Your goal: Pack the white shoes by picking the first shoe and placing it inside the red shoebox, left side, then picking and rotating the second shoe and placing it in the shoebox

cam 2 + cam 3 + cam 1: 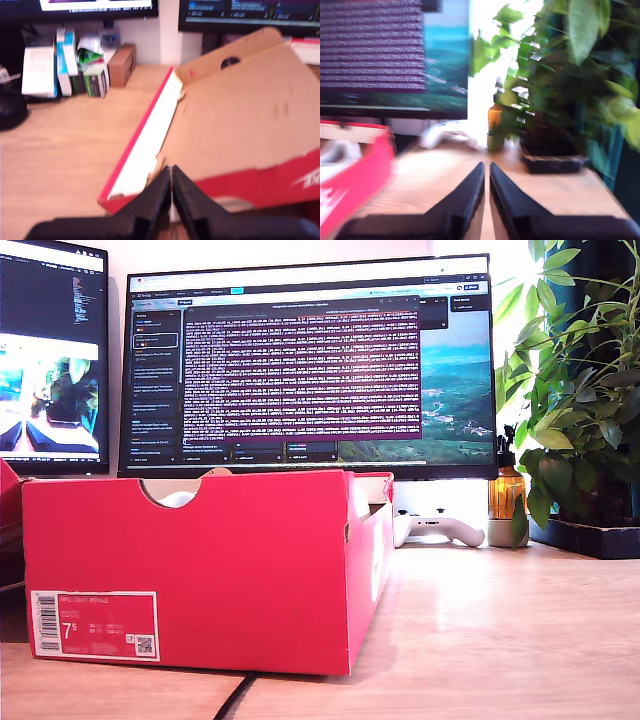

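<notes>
Shoes [180,499] show you only a white sliver through the notch of the red shoebox [200,570] at the exterior view's left. Your first wrist view has my first gripper [171,172] clenched, empty, over the box's open lid [240,110]. Your second wrist view has my second gripper [486,167] clenched, empty, above the desk [435,180] beside the box.

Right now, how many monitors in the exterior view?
2. The large monitor stands behind the red shoebox. The second monitor is cut off at the exterior view's left edge. Others may sit out of frame.
</notes>
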